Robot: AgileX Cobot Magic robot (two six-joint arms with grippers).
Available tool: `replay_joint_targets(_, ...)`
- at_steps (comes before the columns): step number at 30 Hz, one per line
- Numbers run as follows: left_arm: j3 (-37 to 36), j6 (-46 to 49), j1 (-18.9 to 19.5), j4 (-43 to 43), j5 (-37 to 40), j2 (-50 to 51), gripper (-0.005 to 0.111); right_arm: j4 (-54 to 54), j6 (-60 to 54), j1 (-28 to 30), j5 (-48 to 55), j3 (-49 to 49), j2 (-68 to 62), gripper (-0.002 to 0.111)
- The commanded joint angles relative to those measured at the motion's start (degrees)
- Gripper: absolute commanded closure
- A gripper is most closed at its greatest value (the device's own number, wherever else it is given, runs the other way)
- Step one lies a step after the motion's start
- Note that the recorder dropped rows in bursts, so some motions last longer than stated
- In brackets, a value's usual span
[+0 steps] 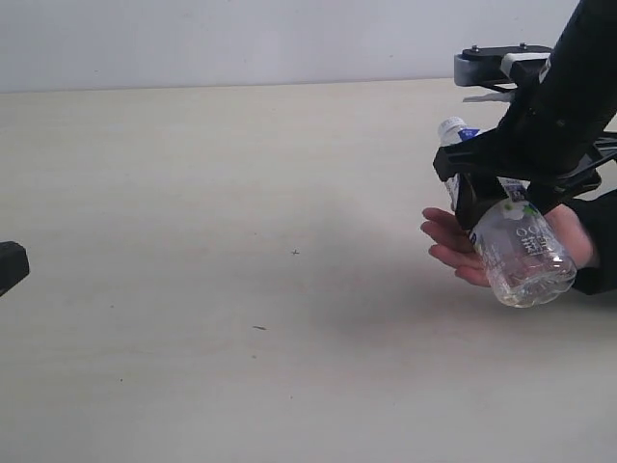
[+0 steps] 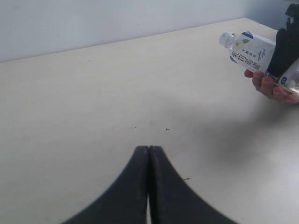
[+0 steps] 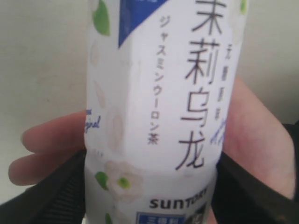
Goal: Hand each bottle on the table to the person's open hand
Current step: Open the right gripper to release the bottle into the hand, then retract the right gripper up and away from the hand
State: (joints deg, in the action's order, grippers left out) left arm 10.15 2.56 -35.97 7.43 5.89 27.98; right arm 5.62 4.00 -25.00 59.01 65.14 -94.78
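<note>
1. The right claw [image 1: 501, 193] is clamped around a bottle [image 1: 525, 256]. One black finger [image 3: 56, 196] sits on each side of the label, so it's got a firm grasp on it.
2. The bottle is clear plastic with a white cap and a white-and-blue label, with little green leaves and dark lettering printed on it. It's tilted, with the cap pointing up toward the far edge of the table [image 1: 241, 241] and the clear base lower, toward the near edge.
3. It's up off the surface, over by the right edge of the table, right above a person's open hand [image 1: 451, 246].
4. The hand is palm up with the fingers pointing toward the left edge, and there's a black sleeve [image 1: 603, 241] at the wrist. In the right wrist view the fingertips stick out on one side of the bottle and the palm on the other. The bottle looks like it's against the palm, but I can't tell if it's really touching.
5. The left claw [image 2: 149, 148] is clenched, with both fingers pressed flat together and nothing between them. It's way over by the left edge, well apart from the bottle.
6. There are a couple of tiny dark specks [image 1: 294, 252] on the pale wood around the middle of the table.
</note>
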Motion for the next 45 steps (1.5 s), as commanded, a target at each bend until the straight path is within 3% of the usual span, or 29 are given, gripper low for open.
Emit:
replay_joint_targets(1, -0.1, 0.1, 0.2, 0.2, -0.7, -0.3, 0.107, 0.1, -0.5, 0.1, 0.0, -0.2, 0.0, 0.09)
replay_joint_targets(8, -0.1, 0.1, 0.2, 0.2, -0.7, -0.3, 0.107, 0.1, -0.5, 0.1, 0.8, -0.2, 0.0, 0.052)
replay_joint_targets(13, -0.1, 0.1, 0.2, 0.2, -0.7, -0.3, 0.107, 0.1, -0.5, 0.1, 1.0, -0.2, 0.0, 0.035)
replay_joint_targets(21, -0.1, 0.1, 0.2, 0.2, -0.7, -0.3, 0.107, 0.1, -1.6, 0.0, 1.2, -0.2, 1.8, 0.031)
replay_joint_targets(28, -0.1, 0.1, 0.2, 0.2, -0.7, -0.3, 0.107, 0.1, -4.0, 0.0, 0.4, -0.1, 15.7, 0.031)
replay_joint_targets(32, -0.1, 0.1, 0.2, 0.2, -0.7, -0.3, 0.107, 1.6, -4.0, 0.0, -1.1, -0.1, 25.5, 0.043)
replay_joint_targets(37, -0.1, 0.1, 0.2, 0.2, -0.7, -0.3, 0.107, 5.4, -6.2, 0.0, -0.4, -0.2, 36.6, 0.079)
replay_joint_targets(42, -0.1, 0.1, 0.2, 0.2, -0.7, -0.3, 0.107, 7.7, -7.4, 0.0, -0.4, -0.2, 43.4, 0.108)
replay_joint_targets(45, -0.1, 0.1, 0.2, 0.2, -0.7, -0.3, 0.107, 7.7, -8.5, 0.0, -0.4, -0.2, 47.0, 0.108)
